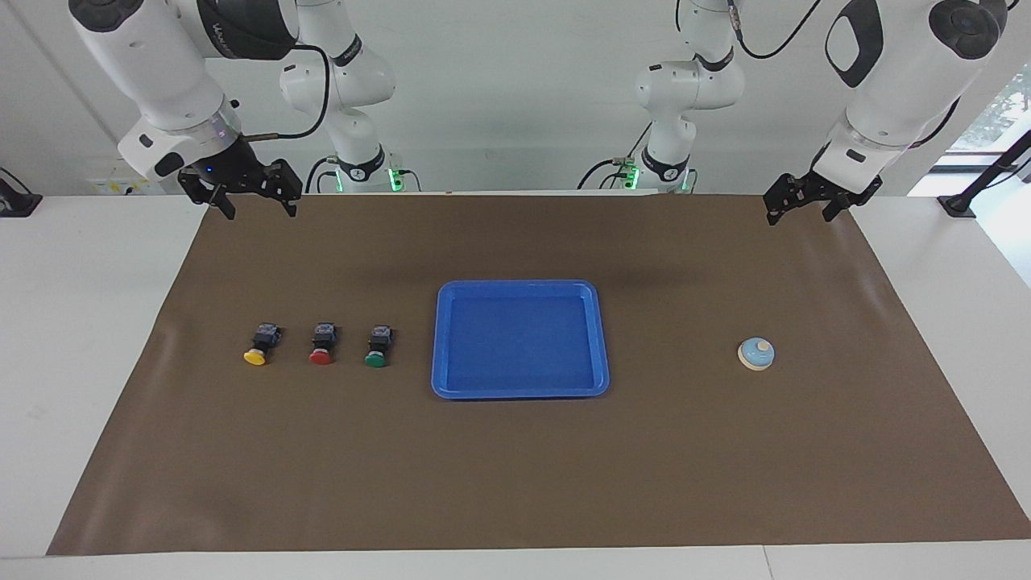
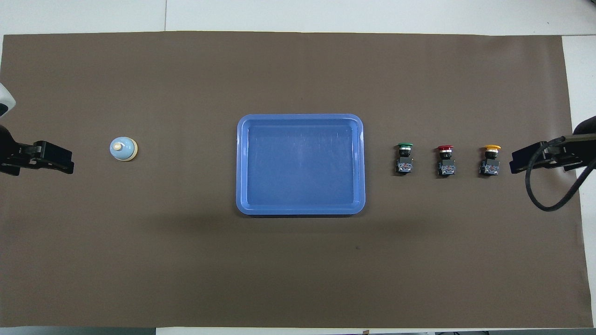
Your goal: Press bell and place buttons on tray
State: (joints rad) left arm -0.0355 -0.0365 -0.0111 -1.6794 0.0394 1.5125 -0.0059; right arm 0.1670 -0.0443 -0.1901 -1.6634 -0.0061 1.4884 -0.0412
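Glossy plastic tray (image 1: 520, 286); matt brown paper mat (image 1: 515, 467); smooth bell (image 1: 756, 353).

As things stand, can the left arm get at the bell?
Probably yes. The left gripper hangs open, holding nothing, at the bell's end of the brown mat; only bare mat surrounds the bell, and the tray sits well aside.

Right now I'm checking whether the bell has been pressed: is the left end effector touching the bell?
Apart. The facing view shows the left end effector raised near the robots' edge of the mat, with bare mat between it and the bell.
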